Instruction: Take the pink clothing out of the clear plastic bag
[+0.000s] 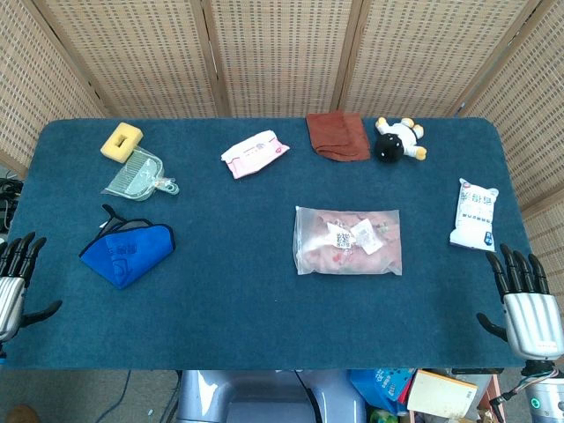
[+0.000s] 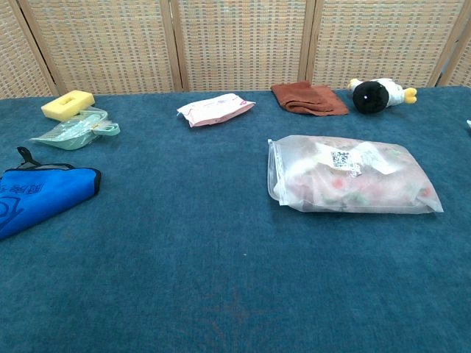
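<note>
A clear plastic bag (image 1: pixel 347 241) (image 2: pixel 353 176) lies flat on the blue table, right of centre, with pink clothing (image 1: pixel 322 248) (image 2: pixel 324 185) folded inside and white labels on top. My left hand (image 1: pixel 12 280) hovers at the table's front left edge, fingers spread, holding nothing. At the front right edge my right hand (image 1: pixel 527 304) is likewise spread and empty. Both hands are far from the bag. The chest view shows neither hand.
A blue folded pouch (image 1: pixel 128 251) lies at the left, with a green dustpan (image 1: pixel 137 174) and yellow sponge (image 1: pixel 122 140) behind it. A pink wipes pack (image 1: pixel 254 153), brown cloth (image 1: pixel 338 135) and plush toy (image 1: pixel 399 139) line the back. A white packet (image 1: pixel 473 215) lies at the right.
</note>
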Motion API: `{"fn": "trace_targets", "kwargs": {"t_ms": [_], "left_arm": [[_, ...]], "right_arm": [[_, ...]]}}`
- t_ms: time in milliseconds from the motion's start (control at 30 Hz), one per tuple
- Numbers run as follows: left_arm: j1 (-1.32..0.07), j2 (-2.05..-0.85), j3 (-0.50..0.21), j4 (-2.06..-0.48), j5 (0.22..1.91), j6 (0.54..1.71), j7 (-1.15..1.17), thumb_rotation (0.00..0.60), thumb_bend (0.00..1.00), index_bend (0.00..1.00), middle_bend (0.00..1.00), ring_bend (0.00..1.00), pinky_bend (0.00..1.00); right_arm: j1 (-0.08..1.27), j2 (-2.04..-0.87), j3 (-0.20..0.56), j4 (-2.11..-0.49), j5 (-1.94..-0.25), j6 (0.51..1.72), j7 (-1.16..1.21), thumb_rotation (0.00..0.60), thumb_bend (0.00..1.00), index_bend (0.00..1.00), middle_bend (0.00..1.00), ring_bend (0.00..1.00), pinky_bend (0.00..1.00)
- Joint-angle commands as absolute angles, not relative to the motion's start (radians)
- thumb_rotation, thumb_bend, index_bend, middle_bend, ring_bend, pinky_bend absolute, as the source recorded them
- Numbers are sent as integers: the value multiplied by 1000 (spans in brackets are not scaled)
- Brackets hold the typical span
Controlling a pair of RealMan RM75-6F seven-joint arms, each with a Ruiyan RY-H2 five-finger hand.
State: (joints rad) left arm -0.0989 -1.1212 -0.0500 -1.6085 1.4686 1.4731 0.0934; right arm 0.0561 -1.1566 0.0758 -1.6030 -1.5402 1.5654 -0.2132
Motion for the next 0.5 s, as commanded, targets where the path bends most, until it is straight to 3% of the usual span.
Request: {"fn": "trace_targets", "kwargs": {"t_ms": [33,300,500], "left_arm": [[-98,-1121,-49,-1611,1467,1472,95,600,176,0,0,0,0],[-102,-1126,-52,-1613,1470,1474,109,600,176,0,0,0,0],[-107,-1144,-61,-1596,1462,1475,124,600,177,0,0,0,0]], "right_arm": [[56,-1157,75,-1603,-1541,1564,-213,600,0,0,0,0,0],[89,-1144,72,-1638,-1551,1508,-178,600,0,0,0,0,0],[228,-1101,116,-1703,-1497,1283,-152,600,0,0,0,0,0]]}}
